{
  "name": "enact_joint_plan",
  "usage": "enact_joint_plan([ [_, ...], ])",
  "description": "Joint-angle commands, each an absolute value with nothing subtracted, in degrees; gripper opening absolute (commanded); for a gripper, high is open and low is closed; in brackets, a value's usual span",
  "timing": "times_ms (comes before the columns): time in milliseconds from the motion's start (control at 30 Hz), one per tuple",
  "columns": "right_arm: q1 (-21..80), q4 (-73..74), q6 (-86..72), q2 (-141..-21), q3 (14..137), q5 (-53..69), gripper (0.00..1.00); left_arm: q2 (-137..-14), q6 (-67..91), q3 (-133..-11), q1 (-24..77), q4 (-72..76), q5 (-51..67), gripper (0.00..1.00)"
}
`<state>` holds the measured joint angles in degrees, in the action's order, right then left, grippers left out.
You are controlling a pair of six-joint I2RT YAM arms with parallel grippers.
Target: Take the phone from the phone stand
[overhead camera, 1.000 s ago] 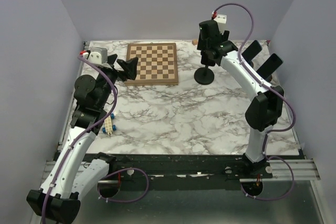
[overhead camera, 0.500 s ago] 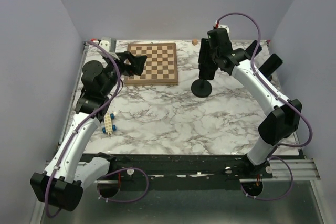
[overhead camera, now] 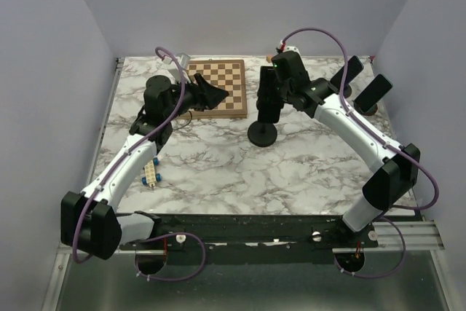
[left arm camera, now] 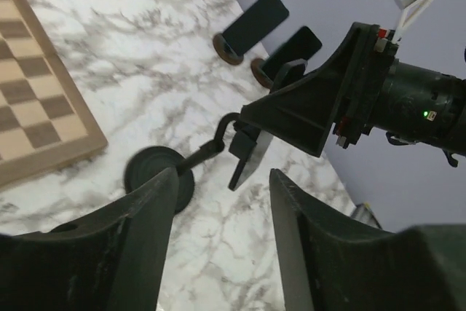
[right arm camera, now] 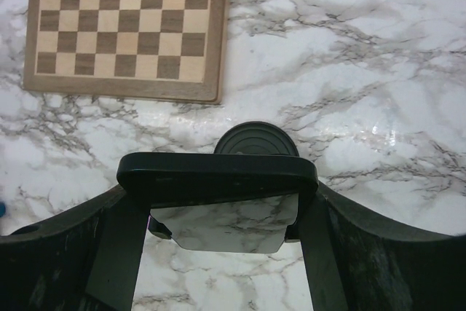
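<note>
A white marble-patterned table [overhead camera: 218,158] ringed by lavender walls carries a wooden chessboard [overhead camera: 212,89]. From above, the right gripper [overhead camera: 269,96] clasps the black slab phone [overhead camera: 266,111] directly over the black round-based phone stand [overhead camera: 262,135], while the left gripper [overhead camera: 215,97] hovers above the chessboard's near edge, close to the phone. The left wrist camera shows its own fingers [left arm camera: 138,245] partly open, framing the stand's base and the phone edge-on. The right wrist camera shows both fingers [right arm camera: 120,245] pressed against the phone's sides, with the stand's base just beyond. Whether the phone rests in the cradle cannot be told.
</note>
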<state>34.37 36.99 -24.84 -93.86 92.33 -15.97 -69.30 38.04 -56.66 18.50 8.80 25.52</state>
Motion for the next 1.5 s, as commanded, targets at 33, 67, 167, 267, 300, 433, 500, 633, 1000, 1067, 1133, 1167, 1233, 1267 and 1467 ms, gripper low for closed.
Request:
enact_joint_plan([
  [33,37.61,35.16,-29.29,-92.92,89.7,-14.15,0.01,-74.93,48.07,-57.31,20.67,10.0,35.33,0.56],
  [67,37.67,34.89,-29.4,-92.62,89.21,-14.15,0.01,-75.57,48.62,-57.68,21.24,9.7,36.01,0.55],
  [167,37.66,33.56,-29.33,-91.25,87.19,-14.07,0.01,-76.5,49.77,-57.13,22.14,9.64,36.47,0.53],
  [267,37.69,31.76,-29.17,-89.55,85.49,-13.71,0.01,-77.27,51.27,-55.77,22.64,12.28,38.0,0.5],
  [300,37.7,31.41,-29.16,-89.18,85.12,-13.69,0.01,-77.62,51.42,-55.41,23.12,13.39,38.41,0.49],
  [433,37.71,31.12,-29.9,-88.51,84.21,-13.71,0.01,-78.67,47.91,-56.17,26.16,12.4,38.03,0.49],
  [500,37.69,30.89,-30.24,-88.42,83.73,-14.06,0.01,-79.37,45.02,-56.89,28.06,10.73,36.93,0.5],
  [633,37.65,30.85,-30.55,-88.89,84.14,-14.01,0.01,-81.51,42.19,-55.69,29.79,14.99,37.76,0.52],
  [1000,37.66,33.35,-29.51,-89.85,86.1,-12.15,0.01,-86.22,26.83,-60.63,30.59,8.39,33.6,0.49],
  [1067,37.7,33.26,-29.71,-89.9,86.01,-11.49,0.04,-86.52,27.93,-60.0,30.56,9.29,33.99,0.5],
  [1133,37.7,33.03,-30.01,-89.89,85.67,-11.18,0.18,-86.79,29.08,-59.76,30.58,10.25,34.33,0.51],
  [1167,37.7,33.41,-30.22,-89.97,85.76,-11.59,0.27,-86.87,29.63,-59.6,30.59,10.51,34.51,0.5],
  [1233,37.7,34.19,-30.02,-90.26,86.16,-12.16,0.49,-86.37,29.79,-59.42,30.58,10.72,34.16,0.5],
  [1267,37.7,34.67,-30.02,-90.42,86.49,-12.57,0.59,-85.87,29.92,-59.34,30.57,10.68,33.94,0.5],
  [1467,39.03,38.47,-29.73,-91.8,89.51,-15.8,0.87,-82.84,32.67,-58.41,30.59,10.48,33.15,0.53],
])
